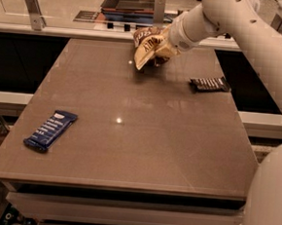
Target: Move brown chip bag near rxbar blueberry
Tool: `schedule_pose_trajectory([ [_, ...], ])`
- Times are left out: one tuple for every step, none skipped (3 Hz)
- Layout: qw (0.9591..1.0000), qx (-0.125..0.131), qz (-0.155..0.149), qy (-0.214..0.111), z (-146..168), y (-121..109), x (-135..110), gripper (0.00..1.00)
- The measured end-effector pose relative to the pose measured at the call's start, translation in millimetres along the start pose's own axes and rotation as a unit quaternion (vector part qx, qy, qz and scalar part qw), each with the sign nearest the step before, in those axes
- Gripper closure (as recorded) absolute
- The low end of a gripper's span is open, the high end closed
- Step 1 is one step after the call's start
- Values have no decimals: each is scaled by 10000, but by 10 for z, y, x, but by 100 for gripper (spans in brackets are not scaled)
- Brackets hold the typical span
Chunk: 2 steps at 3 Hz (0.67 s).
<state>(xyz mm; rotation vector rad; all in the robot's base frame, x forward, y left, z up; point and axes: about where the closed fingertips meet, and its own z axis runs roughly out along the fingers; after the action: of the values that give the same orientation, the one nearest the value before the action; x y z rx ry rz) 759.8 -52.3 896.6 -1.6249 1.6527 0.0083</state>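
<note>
The brown chip bag (147,46), dark brown on top and cream-yellow below, hangs tilted just above the table's far edge. My gripper (161,51) is at the bag's right side, shut on it, with the white arm reaching in from the upper right. The fingers are mostly hidden behind the bag. The rxbar blueberry (50,130), a flat dark-blue bar with white lettering, lies near the table's front left, far from the bag.
A black bar with white lettering (210,84) lies on the table (143,149) at the right, near the arm. A counter with a dark tray (132,1) and metal posts runs behind the table. My white arm and body fill the right side.
</note>
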Motion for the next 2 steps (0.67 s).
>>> schedule_pose_trajectory([
  [9998, 205, 11, 34, -368, 136, -129, 100],
  [9988, 442, 108, 180, -745, 414, -221, 100],
])
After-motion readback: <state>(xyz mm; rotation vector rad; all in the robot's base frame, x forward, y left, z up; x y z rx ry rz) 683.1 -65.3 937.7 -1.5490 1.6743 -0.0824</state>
